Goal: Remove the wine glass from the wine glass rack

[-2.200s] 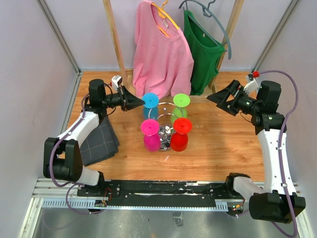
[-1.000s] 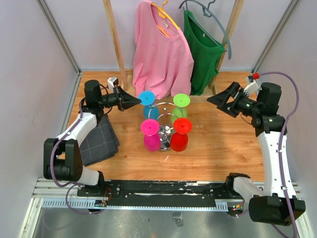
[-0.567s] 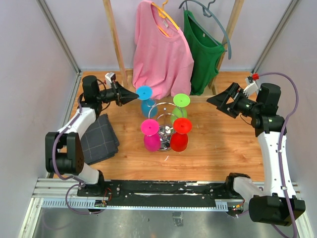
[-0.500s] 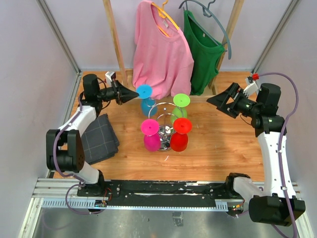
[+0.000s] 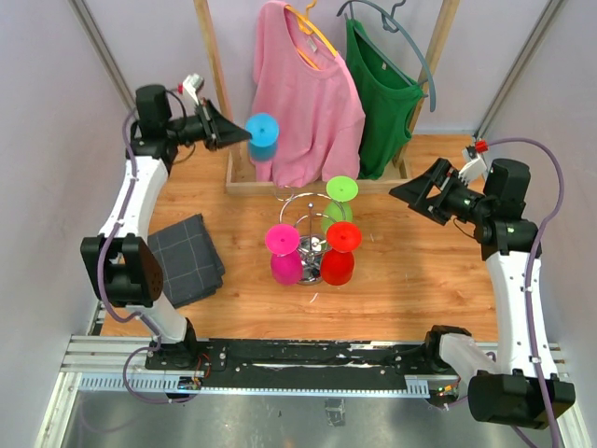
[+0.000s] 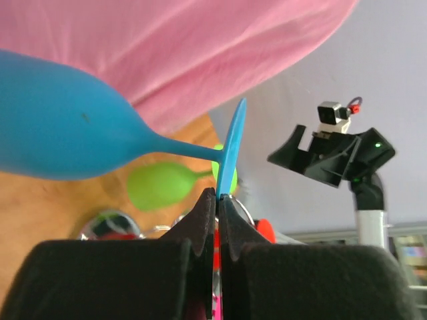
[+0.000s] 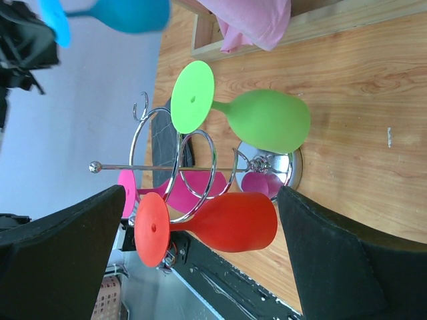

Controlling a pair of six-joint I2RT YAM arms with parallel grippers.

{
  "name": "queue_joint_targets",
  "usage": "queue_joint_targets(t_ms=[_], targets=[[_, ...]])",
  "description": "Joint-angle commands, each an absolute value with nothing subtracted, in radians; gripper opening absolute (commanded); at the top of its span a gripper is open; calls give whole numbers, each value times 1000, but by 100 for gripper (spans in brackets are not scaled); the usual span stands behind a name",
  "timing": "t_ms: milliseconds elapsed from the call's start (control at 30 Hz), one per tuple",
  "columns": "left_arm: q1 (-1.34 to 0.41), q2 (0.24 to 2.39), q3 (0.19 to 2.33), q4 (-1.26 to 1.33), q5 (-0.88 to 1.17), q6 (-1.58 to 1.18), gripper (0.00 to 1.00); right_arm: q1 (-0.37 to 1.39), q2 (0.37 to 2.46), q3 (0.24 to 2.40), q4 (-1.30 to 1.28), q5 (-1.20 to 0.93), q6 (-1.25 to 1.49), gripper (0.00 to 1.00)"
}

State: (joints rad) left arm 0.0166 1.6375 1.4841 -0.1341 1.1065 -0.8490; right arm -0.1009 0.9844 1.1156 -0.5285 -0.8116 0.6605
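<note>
My left gripper [image 5: 233, 133] is shut on the round foot of a blue wine glass [image 5: 262, 136], held high at the back left, well clear of the rack. In the left wrist view the jaws pinch the foot's edge [image 6: 227, 167] and the blue bowl [image 6: 60, 130] hangs to the left. The chrome wine glass rack [image 5: 311, 229] stands mid-table with green [image 5: 340, 194], red [image 5: 340, 252] and pink [image 5: 283, 254] glasses hanging on it. My right gripper [image 5: 407, 189] is open, right of the rack, holding nothing; its wrist view shows the rack [image 7: 177, 167] between its fingers [image 7: 60, 247].
A wooden clothes rack [image 5: 216, 75] at the back carries a pink shirt [image 5: 303, 103] and a green top [image 5: 382, 98]. A folded grey cloth [image 5: 185, 259] lies at the left of the wooden table [image 5: 420, 280]. Walls close in on both sides.
My left arm has lifted the blue glass off the rack and carried it up and to the back left. The right arm has stayed put, open.
</note>
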Motion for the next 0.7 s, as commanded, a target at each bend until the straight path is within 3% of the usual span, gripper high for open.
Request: queue_joint_targets(t_ms=[0,167,433,667], targets=[[17,1645,1789,-534,1053,-387,0,-80,979,1177,-556,-834,625,99],[-32,1582,1916,-626,987,-177,0,-71,1003,1249,-594,-850,591,98],[-370,1385,1784,-665,671,190,0,-54,1035,1337,-607,-862,584,99],[-589,1341,1765,-666,472,379,0,-51,1029,1412,-634,-839,580,99]])
